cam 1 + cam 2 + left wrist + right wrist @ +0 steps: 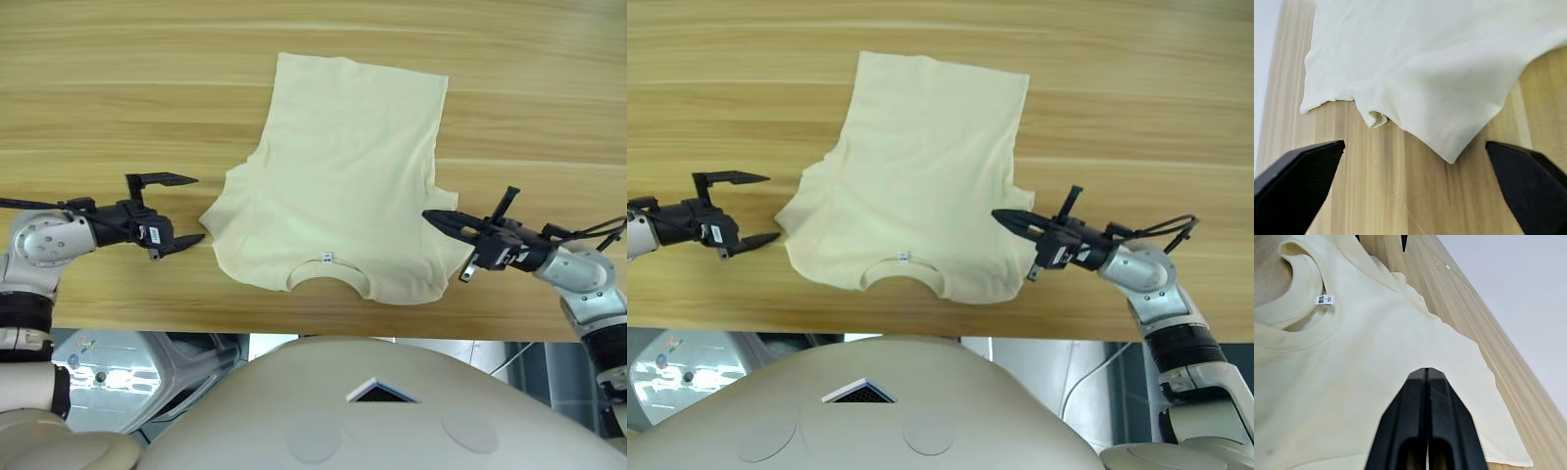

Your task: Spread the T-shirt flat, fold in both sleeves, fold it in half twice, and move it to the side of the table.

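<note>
One T-shirt (338, 166), one table (98, 98), two claws (left claw (199, 209), right claw (431, 216))

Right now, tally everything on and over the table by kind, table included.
T-shirt: 1
Grippers: 2, the left gripper and the right gripper
Table: 1
Total: 4

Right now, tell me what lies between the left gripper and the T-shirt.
A bare stretch of table, seen in the left eye and left wrist views. The left gripper is open, facing the T-shirt.
</note>
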Available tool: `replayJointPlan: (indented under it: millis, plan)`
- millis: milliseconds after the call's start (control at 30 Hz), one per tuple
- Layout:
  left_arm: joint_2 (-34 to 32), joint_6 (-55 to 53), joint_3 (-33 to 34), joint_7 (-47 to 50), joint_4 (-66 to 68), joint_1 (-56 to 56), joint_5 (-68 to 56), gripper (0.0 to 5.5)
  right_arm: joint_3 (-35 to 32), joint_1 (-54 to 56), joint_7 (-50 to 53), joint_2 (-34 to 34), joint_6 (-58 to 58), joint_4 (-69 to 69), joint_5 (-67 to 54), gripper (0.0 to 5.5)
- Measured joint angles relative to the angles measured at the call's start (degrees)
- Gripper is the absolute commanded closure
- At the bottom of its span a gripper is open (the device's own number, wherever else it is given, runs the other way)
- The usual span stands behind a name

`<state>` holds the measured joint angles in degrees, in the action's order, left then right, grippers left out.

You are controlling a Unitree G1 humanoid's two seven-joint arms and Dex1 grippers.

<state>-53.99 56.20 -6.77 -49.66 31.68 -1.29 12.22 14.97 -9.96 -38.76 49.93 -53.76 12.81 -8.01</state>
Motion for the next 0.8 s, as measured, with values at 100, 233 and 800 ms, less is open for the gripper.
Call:
replayJointPlan:
  millis: [100, 233, 800]
  plan:
    - [-0.39, -0.01, -1.19, 2.16, 0.08, -0.71, 1.53, 0.46, -0.75, -0.50, -0.33, -0.65, 0.00, -0.15, -0.08, 5.50]
    - [-0.68, 0.06, -2.63, 4.30, 0.95, -1.14, 2.84, 1.20, -1.21, -0.91, -1.33, -1.51, 0.04, -1.04, -0.30, 5.50]
    - [-1.92, 1.26, -7.84, 7.94, 2.31, -2.46, 5.61, 3.92, -3.12, -1.60, -2.84, -3.97, 0.29, -1.90, -1.29, 5.50]
